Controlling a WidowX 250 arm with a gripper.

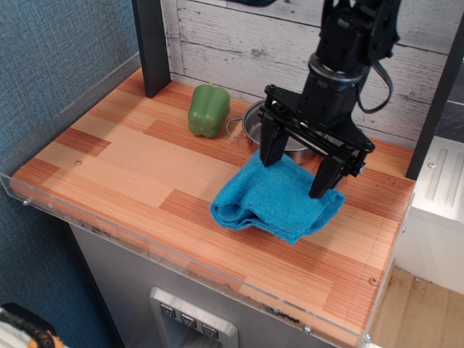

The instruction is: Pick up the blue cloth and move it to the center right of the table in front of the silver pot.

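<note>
Where the striped wood-plank table (pixel 130 170) meets its clear acrylic rim, surfaces read smooth. Blue cloth (pixel 275 199): soft terry, rumpled, folded over itself, hanging from the gripper center right, just in front of the shiny silver pot (pixel 272 122). Black gripper (pixel 297 165): fingers spread wide, still holding the cloth, tips straddling the cloth's rear edge, blocking most of the pot. Green bell pepper (pixel 209 109) stands left of pot.
</note>
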